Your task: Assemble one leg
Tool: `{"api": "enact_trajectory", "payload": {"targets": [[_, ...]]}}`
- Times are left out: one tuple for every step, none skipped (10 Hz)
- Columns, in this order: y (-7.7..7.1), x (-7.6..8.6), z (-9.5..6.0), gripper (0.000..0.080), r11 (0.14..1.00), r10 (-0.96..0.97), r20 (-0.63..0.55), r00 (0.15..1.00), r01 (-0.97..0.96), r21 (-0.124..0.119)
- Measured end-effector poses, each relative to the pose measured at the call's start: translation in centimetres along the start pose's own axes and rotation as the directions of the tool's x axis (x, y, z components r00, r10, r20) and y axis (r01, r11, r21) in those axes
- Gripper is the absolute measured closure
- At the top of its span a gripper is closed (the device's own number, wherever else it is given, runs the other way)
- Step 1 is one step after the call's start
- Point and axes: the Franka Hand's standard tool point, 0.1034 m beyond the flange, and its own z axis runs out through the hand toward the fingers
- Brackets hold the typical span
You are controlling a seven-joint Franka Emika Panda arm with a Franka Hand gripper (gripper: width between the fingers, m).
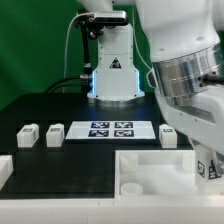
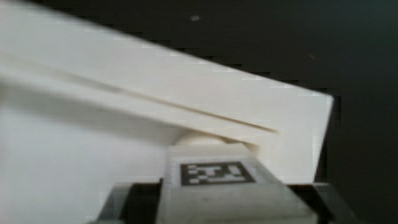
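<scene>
My gripper [image 2: 217, 205] is shut on a leg [image 2: 214, 172], a small white block with a black-and-white marker on its face. The dark fingers [image 2: 139, 203] press on both of its sides. The leg's tip rests against or just above a corner region of the large white tray-like part [image 2: 107, 110]; I cannot tell whether they touch. In the exterior view the gripper [image 1: 208, 168] with the leg [image 1: 210, 166] is at the lower right, over the tray-like part [image 1: 150, 172]. Most of the gripper's white body shows below the arm.
Three more legs lie on the black table: two at the exterior view's left [image 1: 27, 134] [image 1: 55, 133] and one at its right [image 1: 170, 135]. The marker board [image 1: 112, 130] lies between them. The arm's base [image 1: 112, 70] stands behind. A white part [image 1: 5, 170] shows at the left edge.
</scene>
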Motion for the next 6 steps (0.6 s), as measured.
{"api": "enact_trajectory", "payload": {"targets": [[-0.08,-0.18,0.03,0.0506,0.995,0.103,0.0,0.995,-0.103,0.005],[-0.08,-0.43,0.2,0.0506,0.988,0.154,-0.002,0.988,-0.154,0.008],[-0.24,-0.4,0.14,0.0506,0.959,0.283,0.003,0.959,-0.283,0.017],[-0.33,-0.23,0.11,0.0506,0.943,0.332,0.005,0.943,-0.332,0.026],[-0.32,-0.14,0.11,0.0506,0.927,0.373,0.01,0.928,-0.373,0.029],[-0.3,-0.08,0.12,0.0506,0.906,0.422,0.01,0.906,-0.422,0.029]]}}
